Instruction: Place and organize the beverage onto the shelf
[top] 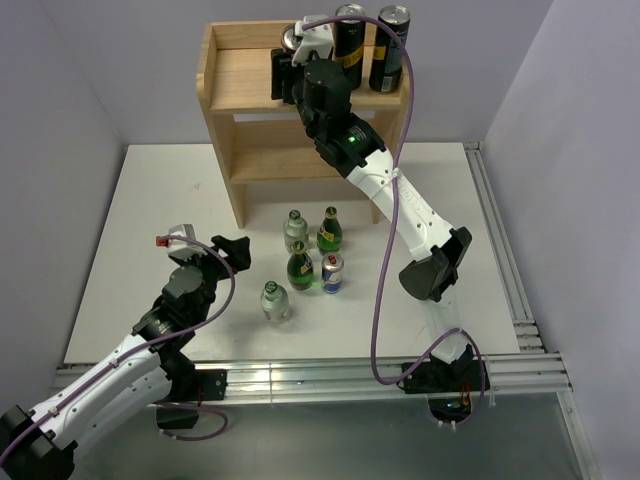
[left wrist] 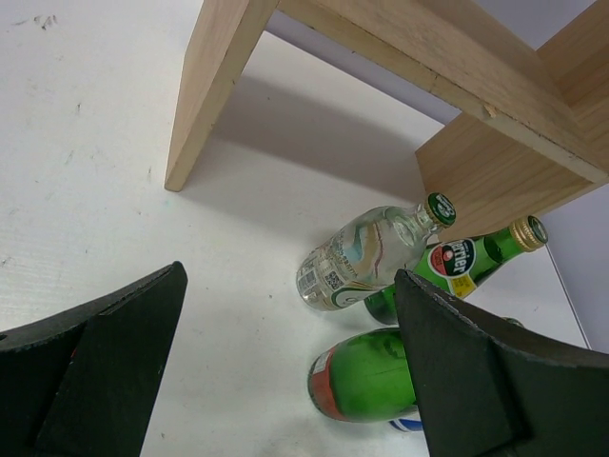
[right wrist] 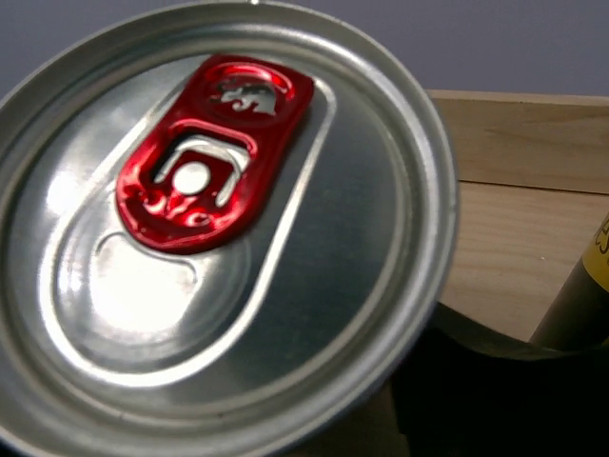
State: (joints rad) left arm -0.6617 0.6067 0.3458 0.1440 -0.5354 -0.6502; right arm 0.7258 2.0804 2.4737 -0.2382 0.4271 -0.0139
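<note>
The shelf [top: 240, 75] stands at the far edge of the white tabletop [top: 150, 200], a little left of the middle. At the right end of its upper board two dark cans [top: 349, 35] stand upright side by side. Just left of them the right gripper [top: 287, 62] reaches over the board, its fingers opening around a silver-topped can [right wrist: 219, 219] with a red pull tab. I can't tell whether that can rests on the board.

In front of the shelf, near the middle of the table, stand a clear bottle [left wrist: 357, 257], a gold-capped green bottle [left wrist: 476, 257], a second green bottle [top: 300, 268], a small can [top: 332, 272] and another clear bottle [top: 275, 300]. To their left, towards the near left corner, the left gripper [top: 225, 250] has its fingers spread wide with nothing between them.
</note>
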